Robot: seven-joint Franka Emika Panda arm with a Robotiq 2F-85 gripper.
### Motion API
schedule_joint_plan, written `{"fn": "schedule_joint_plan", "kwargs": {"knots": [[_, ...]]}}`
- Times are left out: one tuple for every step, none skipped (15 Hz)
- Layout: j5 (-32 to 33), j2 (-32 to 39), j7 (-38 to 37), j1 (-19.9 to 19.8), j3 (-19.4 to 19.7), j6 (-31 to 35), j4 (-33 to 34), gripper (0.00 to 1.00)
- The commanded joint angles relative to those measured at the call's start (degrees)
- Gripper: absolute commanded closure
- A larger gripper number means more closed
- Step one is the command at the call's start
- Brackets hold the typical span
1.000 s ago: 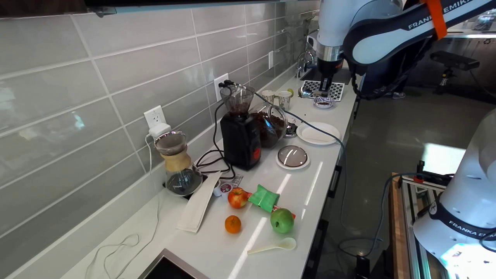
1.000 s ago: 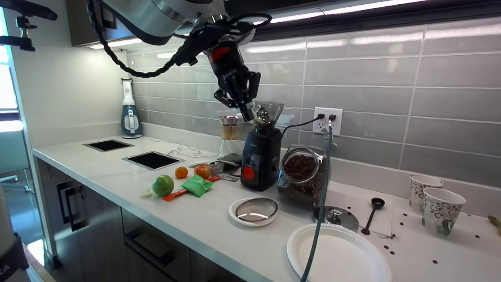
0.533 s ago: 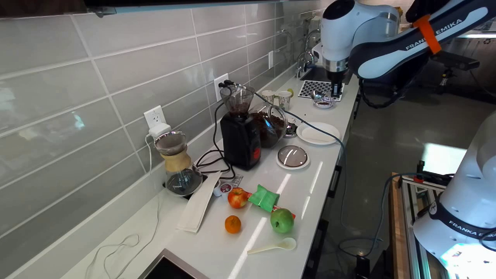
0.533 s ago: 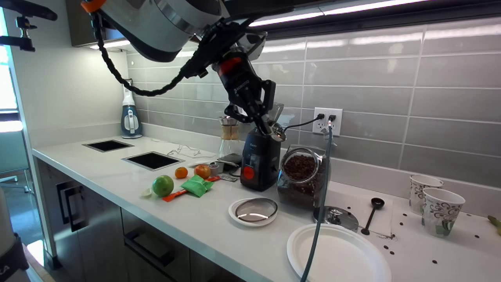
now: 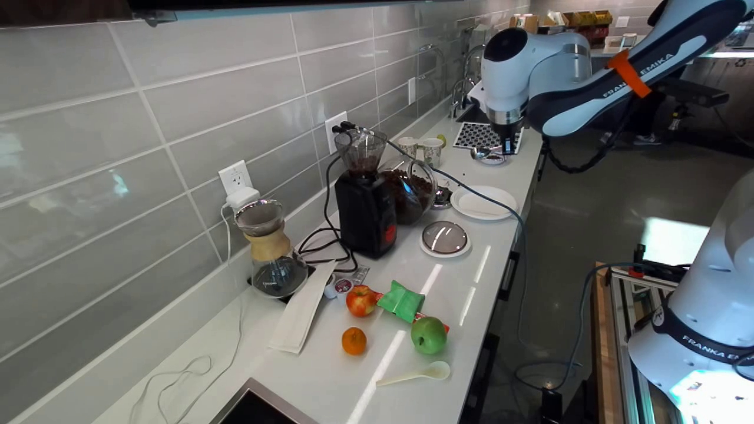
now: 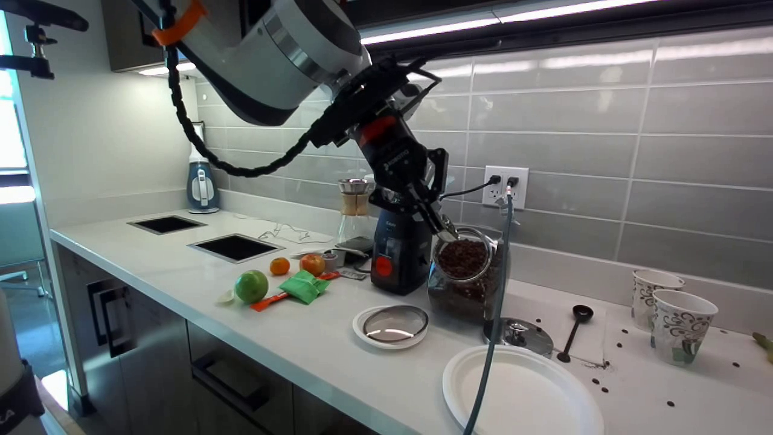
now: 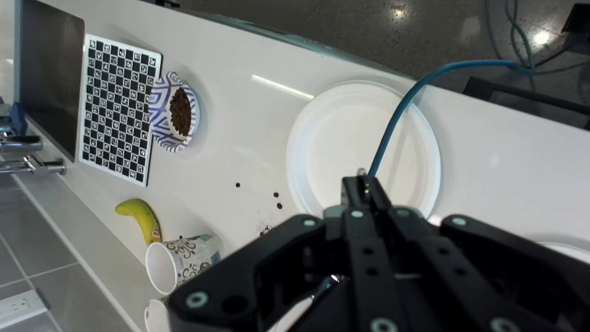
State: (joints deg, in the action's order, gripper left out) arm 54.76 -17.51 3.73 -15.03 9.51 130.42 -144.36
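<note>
The step in hand appeared to be positioning the metal scoop point(image 6: 449, 231) in mid-air. The claw point(image 6: 436, 222) had its jaws drawn tightly together on it, and the scoop hung above the table point(image 7: 230, 120), between the wall edge and the front edge. In an exterior view it lined up with the mouth of the glass jar point(image 6: 450, 299), though how near the rim it stood was hard to judge. The next move called for a firm pinch, a level scoop and clearance from the rubbery blue cable point(image 7: 392, 122).

The scoop was mirror-bright and rounded; the jar, clear and bulky, held dark coffee beans point(image 6: 462, 260). A matte white paper plate point(image 7: 341, 133) lay near the front edge. Toward the table's sink end, a blue-and-white zigzag-patterned bowl point(image 7: 159, 110) of brown beans sat at the flat checkered board point(image 7: 115, 110). By the wall edge stood the black plastic coffee grinder point(image 6: 401, 241) with its flared, see-through hopper point(image 5: 360, 147).
</note>
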Motion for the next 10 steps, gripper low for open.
{"fn": "schedule_joint_plan", "kwargs": {"knots": [[3.5, 5.5, 1.2, 0.8, 2.2, 5.9, 3.2, 0.99], [3.6, 6.8, 1.8, 1.0, 2.5, 7.4, 4.0, 0.99], [3.8, 8.1, 2.8, 1.0, 2.6, 8.8, 4.7, 0.99], [3.8, 9.3, 3.8, 1.1, 2.6, 9.4, 5.4, 0.99], [3.8, 10.7, 4.8, 1.3, 2.5, 9.8, 6.3, 0.99], [4.1, 12.0, 5.2, 1.4, 2.3, 9.9, 7.0, 0.99], [4.5, 13.4, 5.7, 1.5, 2.1, 10.1, 8.0, 0.99], [4.7, 14.5, 6.6, 1.7, 2.1, 10.7, 8.6, 0.99], [5.2, 15.8, 6.5, 1.9, 2.0, 11.1, 9.5, 0.99], [6.0, 16.9, 6.7, 2.0, 1.9, 11.7, 10.3, 0.99]]}}
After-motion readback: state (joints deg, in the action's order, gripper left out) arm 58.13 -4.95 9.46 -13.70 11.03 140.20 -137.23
